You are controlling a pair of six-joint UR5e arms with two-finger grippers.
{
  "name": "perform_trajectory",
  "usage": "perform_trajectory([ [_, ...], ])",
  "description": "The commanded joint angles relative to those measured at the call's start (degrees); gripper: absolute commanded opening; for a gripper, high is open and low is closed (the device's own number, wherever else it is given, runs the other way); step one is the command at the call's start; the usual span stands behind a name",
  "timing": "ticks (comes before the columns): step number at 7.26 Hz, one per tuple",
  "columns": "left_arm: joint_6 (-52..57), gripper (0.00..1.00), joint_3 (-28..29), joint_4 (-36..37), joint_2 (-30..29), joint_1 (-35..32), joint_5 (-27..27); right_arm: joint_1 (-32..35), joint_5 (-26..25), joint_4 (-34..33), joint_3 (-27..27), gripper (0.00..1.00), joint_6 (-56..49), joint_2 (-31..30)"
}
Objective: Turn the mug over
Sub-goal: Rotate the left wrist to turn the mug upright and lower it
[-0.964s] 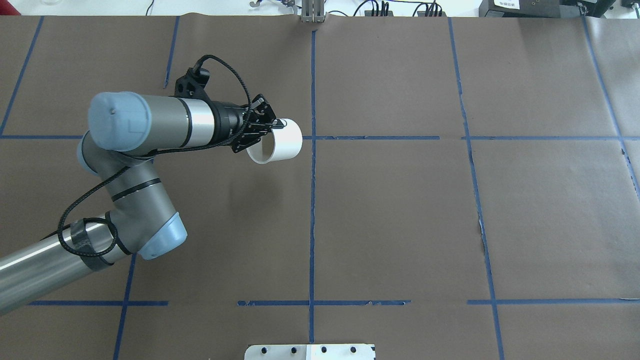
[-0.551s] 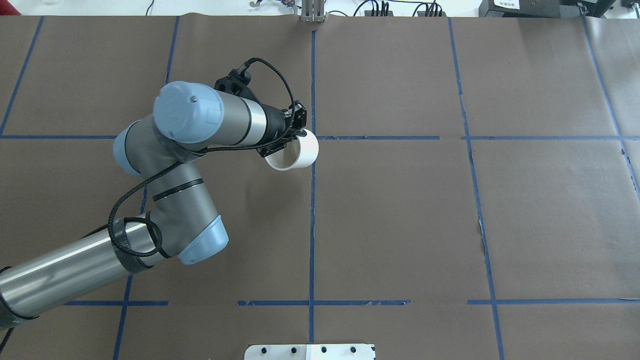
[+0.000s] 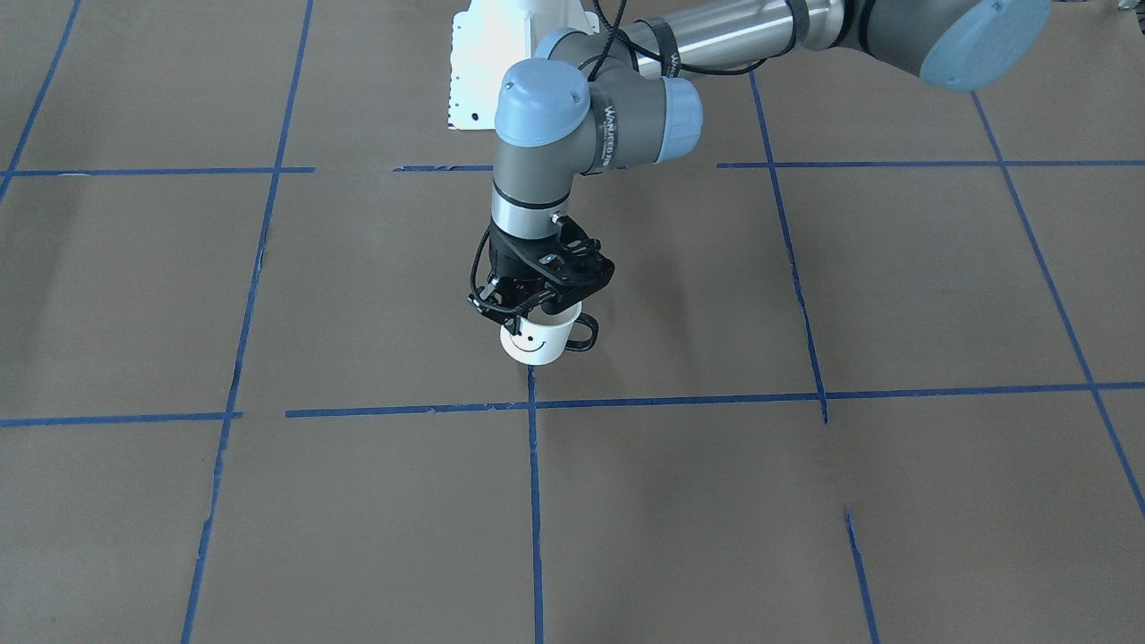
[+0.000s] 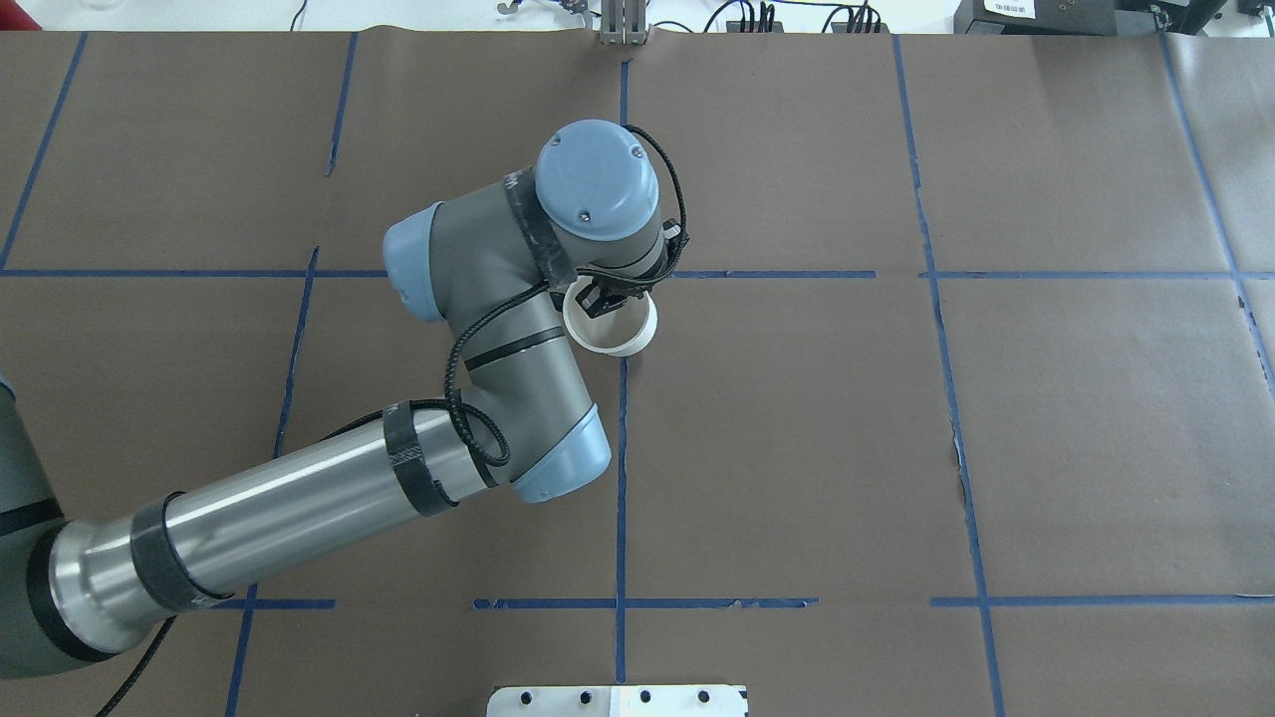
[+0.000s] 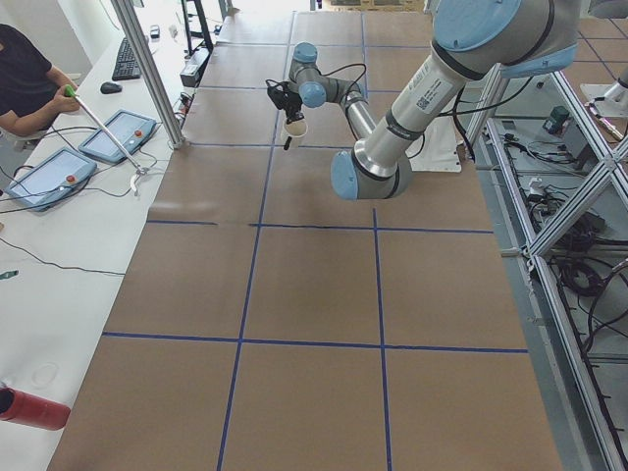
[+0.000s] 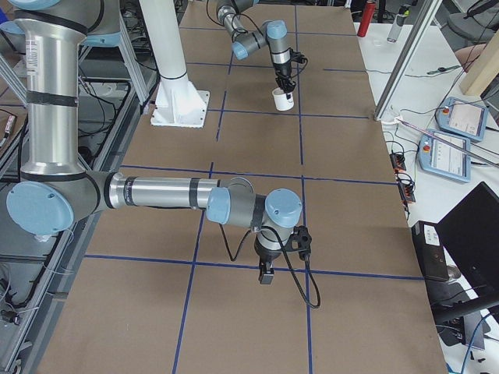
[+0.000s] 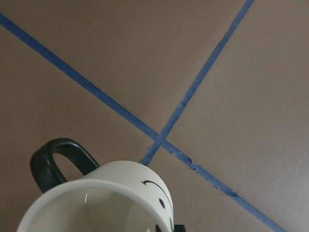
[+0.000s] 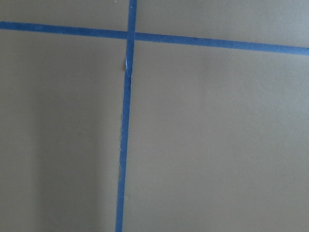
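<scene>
The mug is white with a black smiley face and a black loop handle. It hangs upright, mouth up, from my left gripper, which points straight down and is shut on its rim. The mug is just beside a blue tape crossing; I cannot tell whether it touches the table. It also shows in the overhead view, the left wrist view and small in the side views. My right gripper hangs low over the table far from the mug; I cannot tell if it is open.
The table is covered in brown paper with a grid of blue tape lines. The robot's white base stands behind the mug. Operator tablets and a person sit beyond the table's far edge.
The left wrist has swung from lying level to pointing down. The mug has turned from lying sideways to mouth up and has moved right, towards the centre tape line.
</scene>
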Motion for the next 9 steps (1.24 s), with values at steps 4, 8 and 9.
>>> perform_trajectory([
  [4, 1.36, 0.00, 3.25, 6.64, -2.63, 1.80, -2.26, 0.00, 0.00, 0.00, 0.00, 1.00, 0.00, 0.00],
  [8, 9.19, 0.00, 3.33, 11.03, -4.21, 2.59, -2.35, 0.00, 0.00, 0.00, 0.00, 1.00, 0.00, 0.00],
  [9, 9.20, 0.00, 3.16, 10.95, -4.13, 2.94, -2.35, 0.00, 0.00, 0.00, 0.00, 1.00, 0.00, 0.00],
])
